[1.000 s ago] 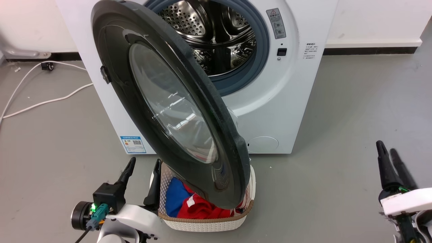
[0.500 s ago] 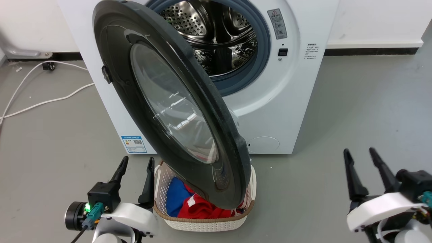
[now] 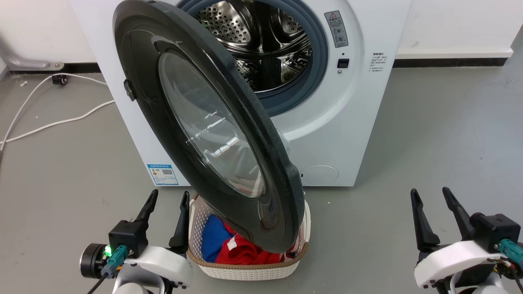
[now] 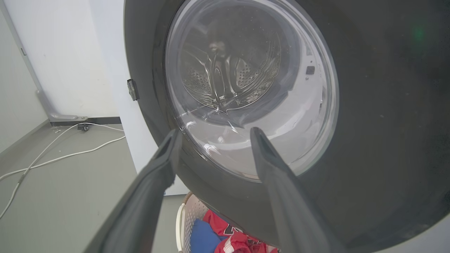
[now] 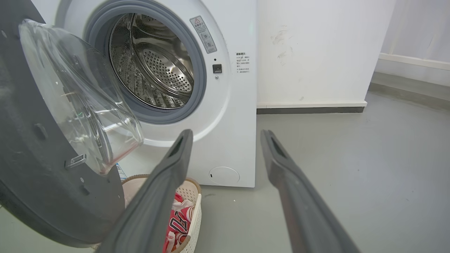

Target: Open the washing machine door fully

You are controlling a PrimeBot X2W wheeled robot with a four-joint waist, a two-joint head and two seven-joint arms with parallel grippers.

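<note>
The washing machine door (image 3: 208,126) stands swung well out from the washing machine (image 3: 347,122), its lower edge over the laundry basket (image 3: 245,271). I judge it about half open, with the last stretch of swing left. My left pincer (image 3: 170,192) and right pincer (image 3: 430,190) are both spread apart, holding nothing.

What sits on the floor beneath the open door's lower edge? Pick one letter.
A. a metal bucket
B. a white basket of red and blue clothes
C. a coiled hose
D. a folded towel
B: in the head view a white basket holding red and blue clothes stands below the lower edge of the washing machine door.
</note>
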